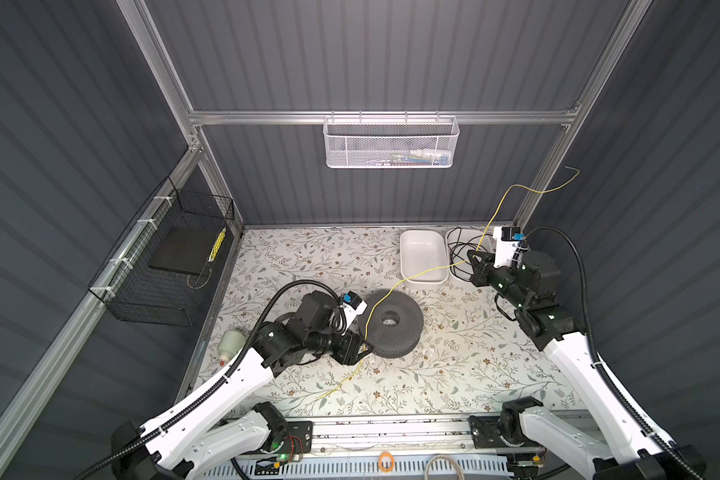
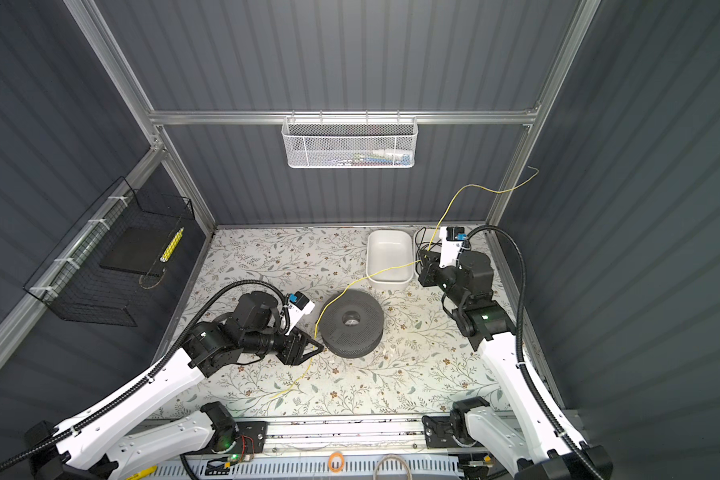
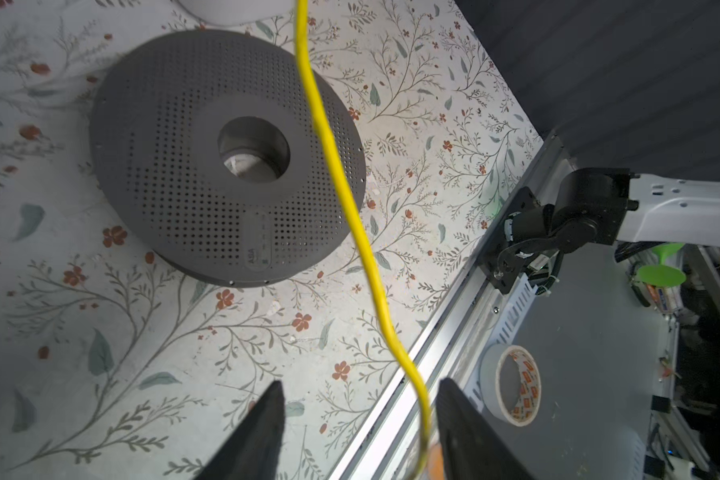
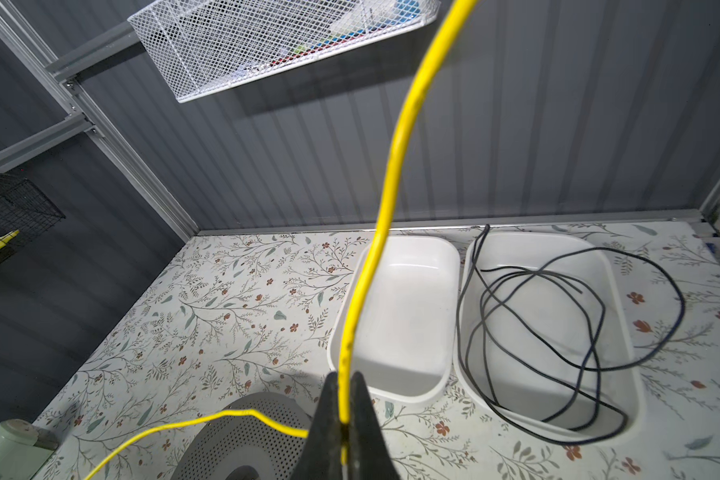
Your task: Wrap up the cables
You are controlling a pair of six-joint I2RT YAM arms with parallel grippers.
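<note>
So the yellow cable (image 1: 427, 272) is strung right across the scene, not wound on anything. One loose end pokes up in the air by the far right wall. From there it drops to the right gripper (image 1: 474, 254), which hangs over the far right corner of the floral worktop (image 1: 308, 266). In the right wrist view that gripper (image 4: 341, 399) is pinched tight on the cable (image 4: 385, 208), with both jaws pressed against it. Then the cable spans leftward in the air, crossing the near end of the empty white bin (image 1: 420, 249), and arcs over the left edge of the dark perforated spool (image 1: 408, 332) lying flat mid-worktop. It comes down at the spool's near left side, where the left gripper (image 1: 364, 349) hovers by the rim. In the left wrist view the left gripper (image 3: 360, 386) has its jaws apart. The cable (image 3: 362, 245) runs down through the gap, close to one finger (image 3: 454, 415), and I can't tell if it touches. Past that gripper the tail lies on the worktop, trailing toward the near edge. The second white bin (image 4: 537, 253), just right of the empty one, holds a loose tangle of black cord (image 4: 681, 305) with one loop spilling over its side onto the worktop.
</note>
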